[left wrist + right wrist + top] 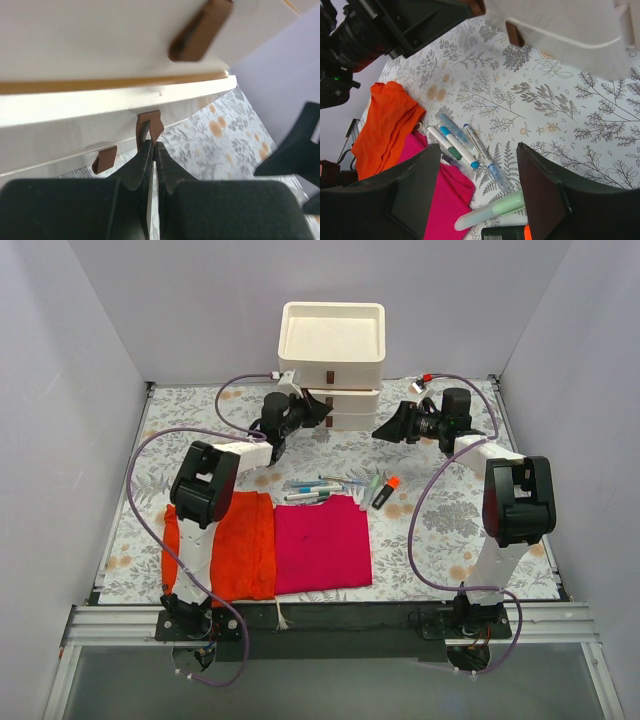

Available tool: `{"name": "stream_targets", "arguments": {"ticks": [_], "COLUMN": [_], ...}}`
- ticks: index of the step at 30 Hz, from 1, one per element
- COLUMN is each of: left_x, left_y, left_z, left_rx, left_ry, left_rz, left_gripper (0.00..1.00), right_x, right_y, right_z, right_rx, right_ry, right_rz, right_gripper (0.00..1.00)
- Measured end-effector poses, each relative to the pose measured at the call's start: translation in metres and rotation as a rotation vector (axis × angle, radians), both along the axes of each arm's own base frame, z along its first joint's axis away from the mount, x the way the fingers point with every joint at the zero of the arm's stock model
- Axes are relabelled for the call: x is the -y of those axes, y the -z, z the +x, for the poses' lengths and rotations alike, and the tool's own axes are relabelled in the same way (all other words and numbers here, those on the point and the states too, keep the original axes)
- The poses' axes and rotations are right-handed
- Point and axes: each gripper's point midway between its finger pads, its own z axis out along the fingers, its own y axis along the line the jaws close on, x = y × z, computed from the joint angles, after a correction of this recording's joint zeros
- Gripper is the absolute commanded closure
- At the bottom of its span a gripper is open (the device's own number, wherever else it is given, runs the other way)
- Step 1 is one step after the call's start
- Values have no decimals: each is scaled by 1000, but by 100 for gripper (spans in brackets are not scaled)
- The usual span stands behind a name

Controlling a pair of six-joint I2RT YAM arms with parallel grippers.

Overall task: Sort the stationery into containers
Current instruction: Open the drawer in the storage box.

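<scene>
Print on the black orange-capped highlighter (384, 492) is too small to read. The left pincer (151, 145) is clenched on the middle brown pull tab (152, 122) of the cream three-drawer unit (355, 375), which stands at 12 o'clock on the floral surface (440, 530); three tabs show. The right pincer (479, 150) hangs released, nothing between its fingers, the stationery at its 7 o'clock in the top view: at least four thin pens (462, 145), one pale green marker (492, 211) and the highlighter. An orange cloth (240, 545) and a magenta cloth (320, 545), two in all, lie at 6 o'clock of the pens
</scene>
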Motion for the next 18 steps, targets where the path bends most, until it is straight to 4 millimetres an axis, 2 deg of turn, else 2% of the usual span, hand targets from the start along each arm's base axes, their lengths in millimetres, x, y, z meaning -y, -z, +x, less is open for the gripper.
{"name": "stream_targets", "arguments": {"ticks": [6, 13, 16, 18], "left_x": [-4, -6, -7, -5], "left_y": [-7, -6, -5, -3], "left_z": [-47, -82, -94, -99], "left_rx": [-26, -32, -32, -30], "left_ry": [100, 202, 230, 243], "left_rz": [36, 81, 91, 98], "left_gripper": [100, 100, 100, 100], "right_x": [1, 0, 0, 0], "right_y": [-1, -1, 0, 1], "right_z": [0, -1, -4, -8], "right_rx": [1, 1, 0, 3], "right_ry": [-2, -9, -12, -22], "right_rz": [3, 6, 6, 8], "right_gripper": [31, 32, 36, 44]}}
